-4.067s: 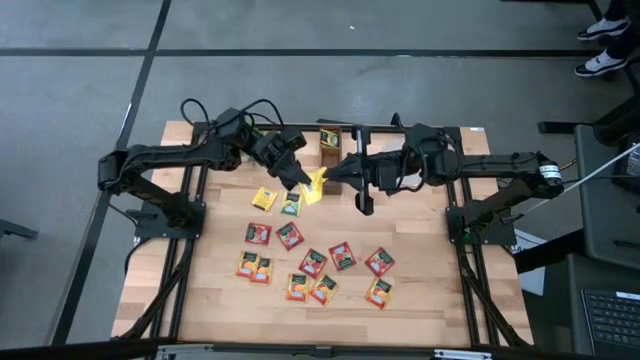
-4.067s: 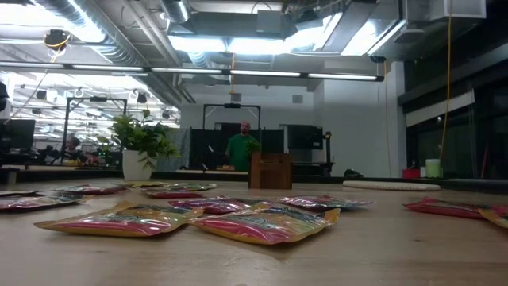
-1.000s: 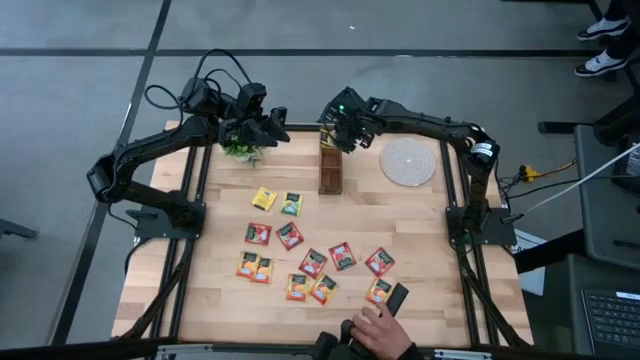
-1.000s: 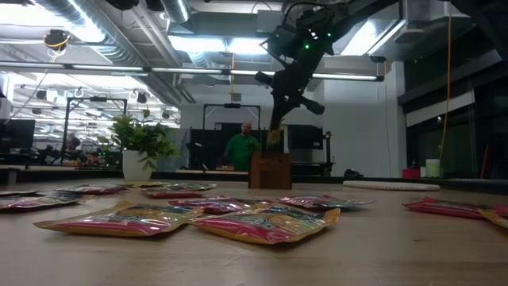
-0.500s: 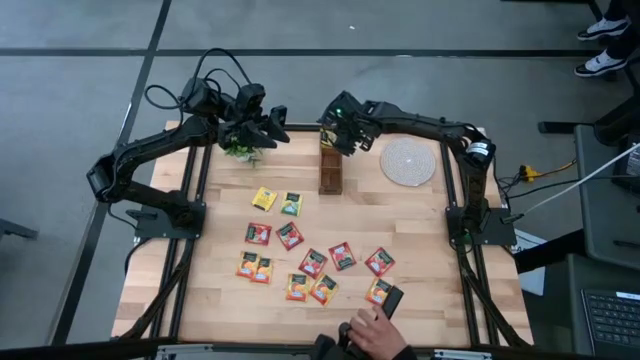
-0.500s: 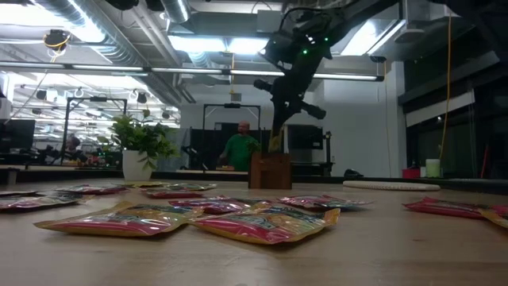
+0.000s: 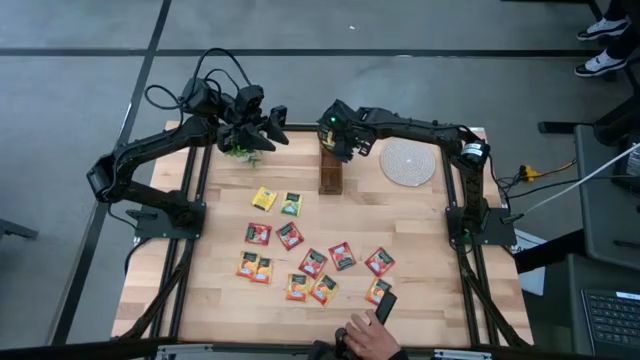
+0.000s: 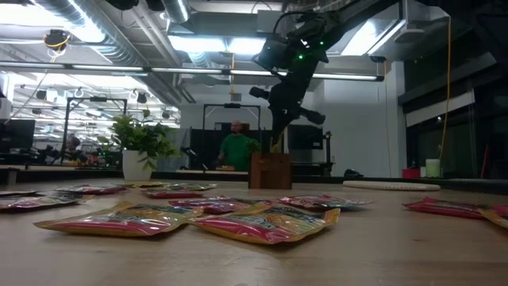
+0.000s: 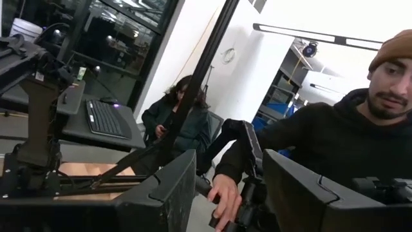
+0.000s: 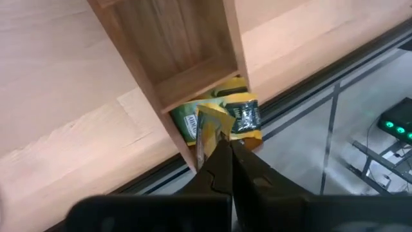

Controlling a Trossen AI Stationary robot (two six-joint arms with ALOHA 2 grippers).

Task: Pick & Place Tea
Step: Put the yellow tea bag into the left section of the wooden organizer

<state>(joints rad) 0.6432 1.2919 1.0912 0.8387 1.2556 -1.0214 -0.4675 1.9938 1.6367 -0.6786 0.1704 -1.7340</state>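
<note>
While its fingers pinch a yellow tea sachet by the edge, the right gripper hovers over the far end of the wooden box, at about twelve o'clock on the table. That end compartment already holds another yellow sachet and a green one (both lying flat). The loose sachets lie flat across the table's middle and toward six o'clock. The left gripper waits spread open at eleven o'clock, above the potted plant. The woven mat lies at one o'clock. A person's hand reaches in at six o'clock.
</note>
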